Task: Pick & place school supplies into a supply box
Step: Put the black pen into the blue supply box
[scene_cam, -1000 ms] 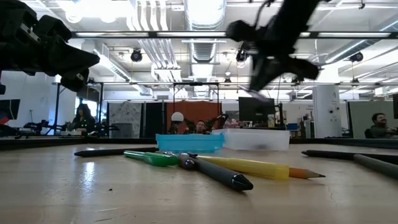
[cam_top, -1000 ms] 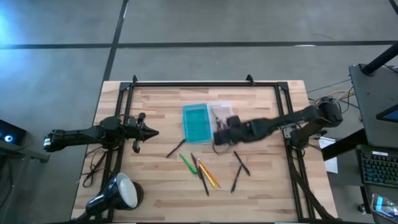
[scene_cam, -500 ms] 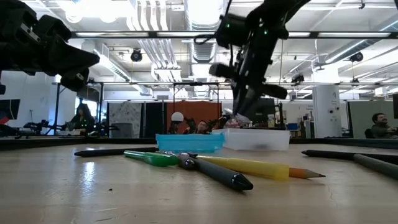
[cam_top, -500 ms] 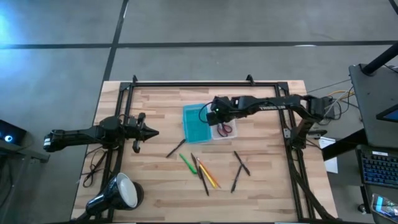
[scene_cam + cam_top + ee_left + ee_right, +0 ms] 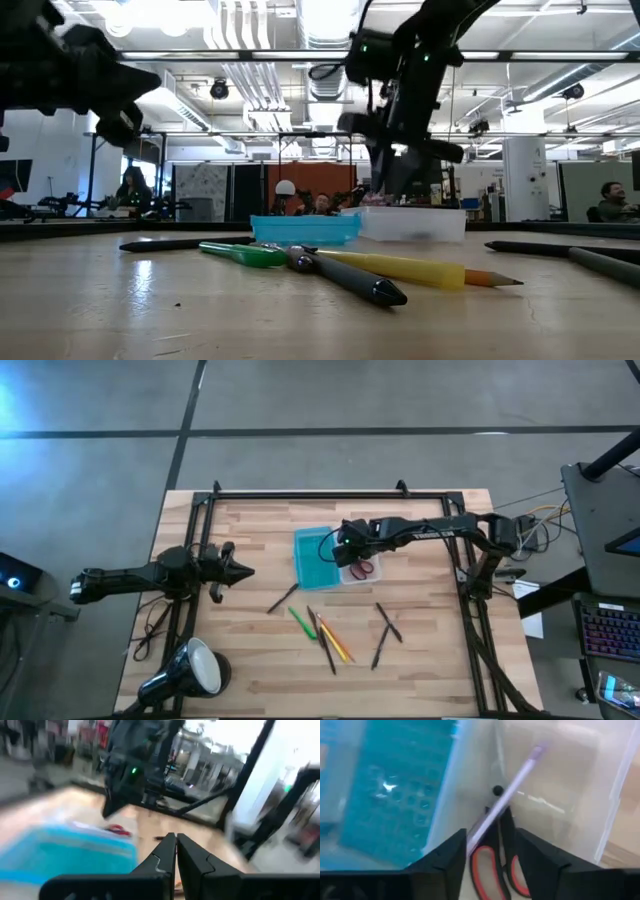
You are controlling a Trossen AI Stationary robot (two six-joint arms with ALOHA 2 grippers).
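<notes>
The supply box lies open at the table's middle: its turquoise lid [image 5: 315,557] is beside the clear tray [image 5: 367,550]. Red-handled scissors [image 5: 492,865] lie in the tray, and a pale lilac pen [image 5: 512,785] slants over them. My right gripper [image 5: 345,546] hangs low over the tray, open, with the pen's near end between its fingers. My left gripper [image 5: 240,570] is shut and empty, above the table's left part. A green pen [image 5: 300,622], a yellow pencil [image 5: 336,641] and dark pens [image 5: 385,626] lie on the table nearer the front. My right gripper's fingers stand apart on either side of the lilac pen's near end [image 5: 472,835]. That end lies close to one finger [image 5: 455,852]. I cannot tell whether they touch.
A black-and-white round lamp [image 5: 190,670] lies at the near left corner. A black frame [image 5: 330,495] runs along the table's far edge and sides. One more dark pen [image 5: 282,598] lies left of the green one. People sit in the room beyond the table.
My right gripper has gone from above the table's middle toward the far edge and down, to just over the clear tray. In the last half second it has sunk a little further.
</notes>
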